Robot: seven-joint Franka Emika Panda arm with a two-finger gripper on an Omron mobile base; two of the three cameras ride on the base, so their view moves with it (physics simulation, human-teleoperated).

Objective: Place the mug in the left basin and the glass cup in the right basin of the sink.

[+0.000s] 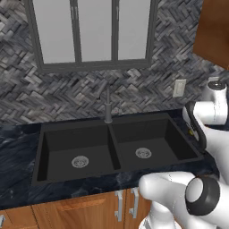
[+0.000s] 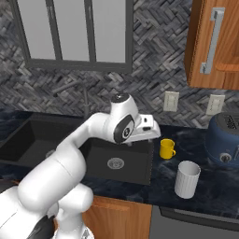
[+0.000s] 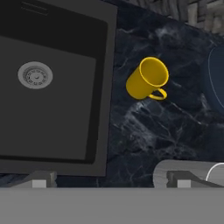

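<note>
The small bright yellow mug with a side handle [image 2: 166, 148] stands upright on the dark marbled countertop [image 2: 205, 186], just beside the right rim of the wide matte black double-basin sink [image 1: 116, 150] and apart from it. In the hand view the mug [image 3: 147, 79] lies above and slightly to the right of the centre, its open mouth facing the camera and its handle turned toward the lower right of that view, away from the sink.

The pale whitish translucent handleless tumbler — the glass cup [image 2: 187, 179] — stands on the same countertop, farther from the sink than the mug and nearer the counter's front edge. A dark blue toaster [image 2: 225, 139] sits beyond both, well apart from the sink.

The right basin [image 2: 119, 161] and the left basin [image 1: 78, 154] each show a round silver drain; neither task item is in place yet.

The two-finger gripper [image 2: 148, 130] hangs above the right edge of the sink, over the right basin, with its jaws spread fully and nothing between them. The finger tips [image 3: 41, 180] rise at the bottom of the hand view, so the mug lies ahead of the fingers and away from the sink — the coming move probably calls for travel outward over the counter, then a descent along the mug's upright axis.
</note>
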